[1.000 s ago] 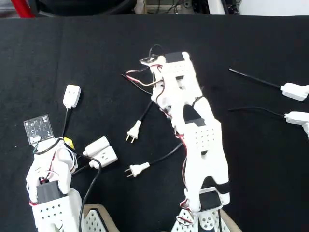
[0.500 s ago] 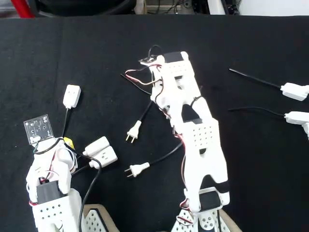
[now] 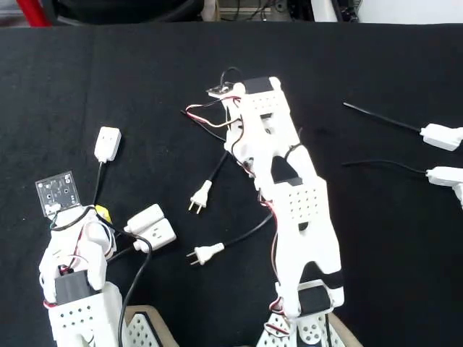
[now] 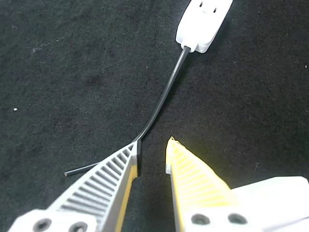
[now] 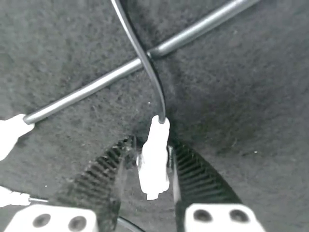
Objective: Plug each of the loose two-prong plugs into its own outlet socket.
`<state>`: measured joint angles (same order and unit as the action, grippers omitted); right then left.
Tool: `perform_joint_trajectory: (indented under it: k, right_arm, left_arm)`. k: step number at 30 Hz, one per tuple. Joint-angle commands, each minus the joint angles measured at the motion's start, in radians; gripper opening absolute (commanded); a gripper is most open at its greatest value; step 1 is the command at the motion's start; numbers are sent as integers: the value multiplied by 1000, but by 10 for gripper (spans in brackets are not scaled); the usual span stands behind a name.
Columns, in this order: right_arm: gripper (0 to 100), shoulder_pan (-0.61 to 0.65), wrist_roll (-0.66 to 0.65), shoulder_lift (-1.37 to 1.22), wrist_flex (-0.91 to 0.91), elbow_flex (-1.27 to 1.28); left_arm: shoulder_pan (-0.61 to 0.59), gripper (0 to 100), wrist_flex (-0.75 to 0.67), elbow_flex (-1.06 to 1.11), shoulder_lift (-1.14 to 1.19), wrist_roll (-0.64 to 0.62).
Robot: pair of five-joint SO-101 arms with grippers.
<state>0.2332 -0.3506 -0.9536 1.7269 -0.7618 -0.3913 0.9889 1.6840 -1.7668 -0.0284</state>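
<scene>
My right gripper (image 5: 150,142) is part open around the white body of a two-prong plug (image 5: 154,166), whose black cable (image 5: 145,63) runs away over the cloth and crosses a second cable (image 5: 96,84). From above, the right arm (image 3: 289,188) stretches over the middle of the table and covers that plug. Two loose two-prong plugs lie left of it, one (image 3: 200,196) farther and one (image 3: 207,254) nearer. My left gripper (image 4: 152,145) is open low over the cloth, with a thin black cable (image 4: 166,94) brushing its grey finger. That cable leads to a white outlet socket (image 4: 203,19).
A single white socket (image 3: 107,143) lies at the far left, and a pair of sockets (image 3: 152,225) beside the left arm (image 3: 72,267). Two more white sockets (image 3: 441,136) (image 3: 445,176) sit at the right edge. A small circuit board (image 3: 58,192) is mounted on the left gripper.
The right arm's far end has shifted slightly left and away. The left arm and the loose plugs have not moved.
</scene>
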Motion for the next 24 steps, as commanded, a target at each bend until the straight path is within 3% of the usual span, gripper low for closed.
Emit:
perform_joint_trajectory:
  k: [1, 8, 14, 19, 24]
  right_arm:
    - [119, 0, -28, 53, 34, -24]
    - [33, -2, -44, 59, 34, -18]
    - [35, -2, -46, 59, 34, -18]
    - [119, -2, -48, 59, 34, -18]
    - [35, -2, -48, 61, 34, -18]
  left_arm:
    - [2, 112, 2, 19, -5, -5]
    - [2, 112, 2, 19, -5, -5]
    - [2, 112, 2, 19, -5, -5]
    - [2, 112, 2, 19, -5, -5]
    - [2, 112, 2, 19, -5, -5]
